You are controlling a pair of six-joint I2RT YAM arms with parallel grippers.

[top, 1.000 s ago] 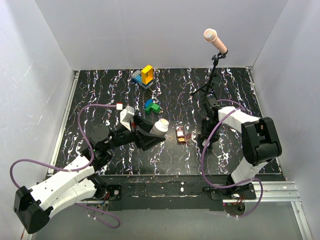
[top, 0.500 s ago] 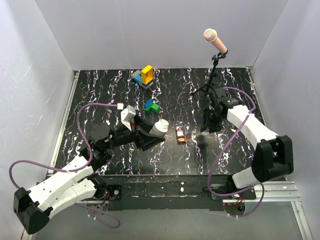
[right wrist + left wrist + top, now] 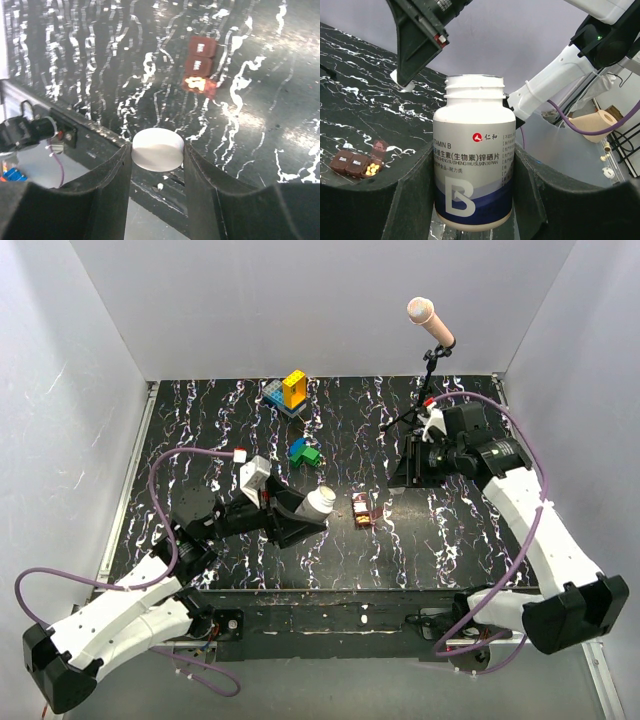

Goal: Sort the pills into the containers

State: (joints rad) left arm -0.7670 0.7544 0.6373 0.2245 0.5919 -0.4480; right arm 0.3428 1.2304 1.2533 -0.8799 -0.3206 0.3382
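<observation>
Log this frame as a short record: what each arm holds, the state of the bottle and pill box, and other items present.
left gripper: shut on white vitamin bottle
bottle: uncapped
right gripper: shut on white cap
pill box: on the table between the arms; end compartment open
yellow pills: in the open compartment
other: toy blocks, microphone stand

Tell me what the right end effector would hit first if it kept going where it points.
Probably the black marbled tabletop, close beside the brown pill box; its held white cap would touch first. Depth is unclear.
</observation>
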